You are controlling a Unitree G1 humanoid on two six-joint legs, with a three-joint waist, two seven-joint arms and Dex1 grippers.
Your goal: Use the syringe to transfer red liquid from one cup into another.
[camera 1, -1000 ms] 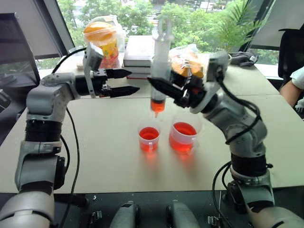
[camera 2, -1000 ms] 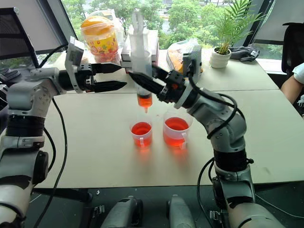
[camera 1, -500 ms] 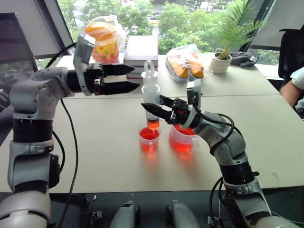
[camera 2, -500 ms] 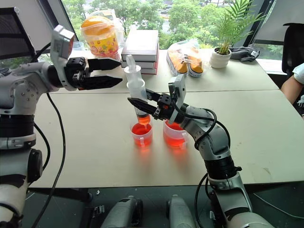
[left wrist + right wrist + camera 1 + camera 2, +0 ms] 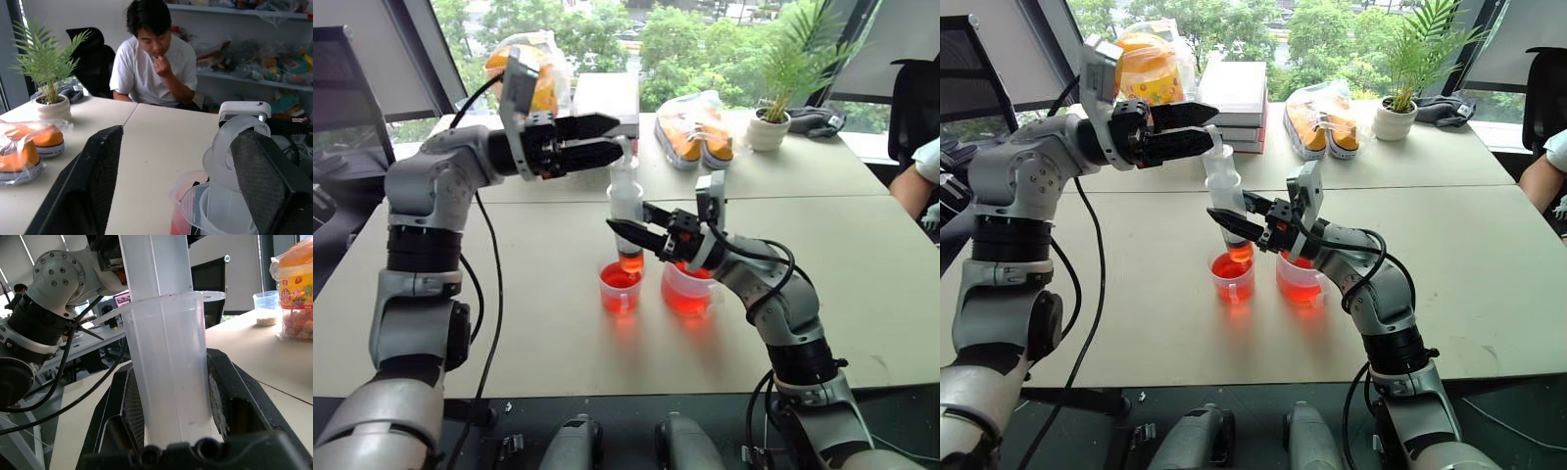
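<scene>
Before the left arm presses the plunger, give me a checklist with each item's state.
1. Right gripper shut on the syringe barrel: ok.
2. Syringe upright: ok.
3. Orange-red tip over the smaller cup, not the larger cup: ok.
4. Red liquid loaded in the barrel's lower end: ok.
5. Left gripper at the plunger top, jaws either side: not yet.
6. Jaws actually gripping the plunger: not yet.
</scene>
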